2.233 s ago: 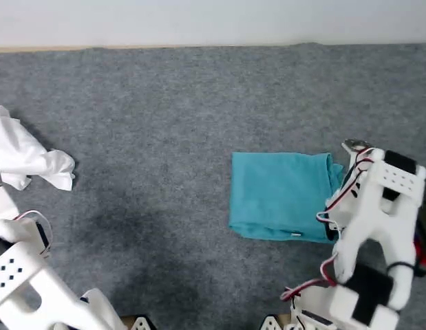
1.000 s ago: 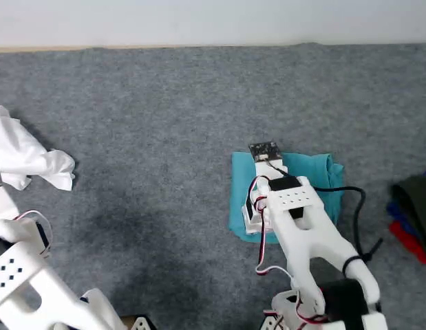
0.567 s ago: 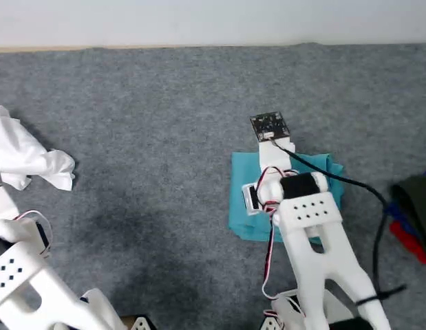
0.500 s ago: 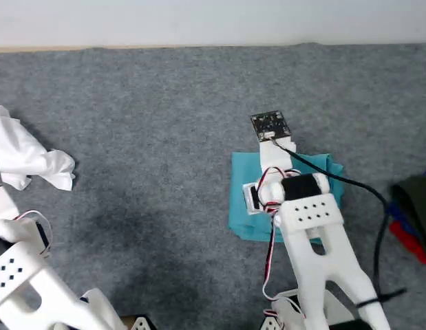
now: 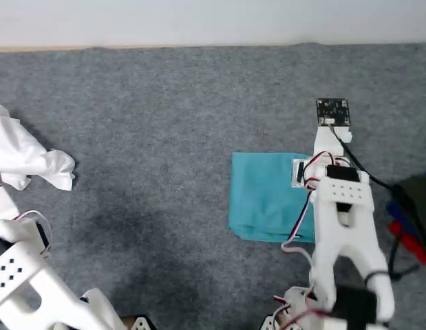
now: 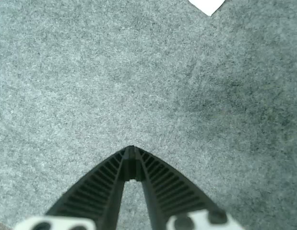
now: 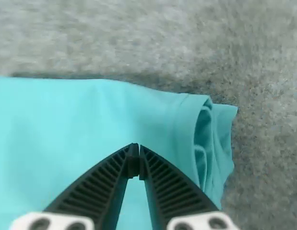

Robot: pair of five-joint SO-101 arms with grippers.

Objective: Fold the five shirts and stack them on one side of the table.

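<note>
1. Recently the right arm (image 5: pixel 343 227), rising from the bottom right of the high view, has swept about. Two seconds back it stood at the frame's right edge, then it crossed to the middle of the teal shirt (image 5: pixel 264 196). Now it lies over the shirt's right part.
2. Left arm (image 5: pixel 23 282), at the bottom left of the high view, has not moved. Left pincer (image 6: pixel 131 149) is pressed together, holding nothing, above bare grey mat (image 5: pixel 164 103).
3. Right pincer (image 7: pixel 134 148) is also pressed together, with nothing between its fingers. Its tips sit over the teal cloth, just beside the shirt's bunched edge, where the layers curl up. Whether the tips touch the cloth cannot be told.
4. The teal shirt lies right of centre in the high view as a flat, roughly square fold. It has kept its place and outline through the arm's sweep.
5. Farther right, at the frame's right edge, a pile (image 5: pixel 411 203) of dark, blue and red cloth lies apart from the teal shirt.
6. Farthest off, at the left edge, a white shirt (image 5: pixel 20 155) lies crumpled, unchanged.
7. Judgement: the sweep looks like a smoothing or repositioning pass, not a grab. The teal shirt seems folded and ready to go to the pile. The right pincer would have to spread before it could take the bunched edge. The white shirt is not yet folded.
</note>
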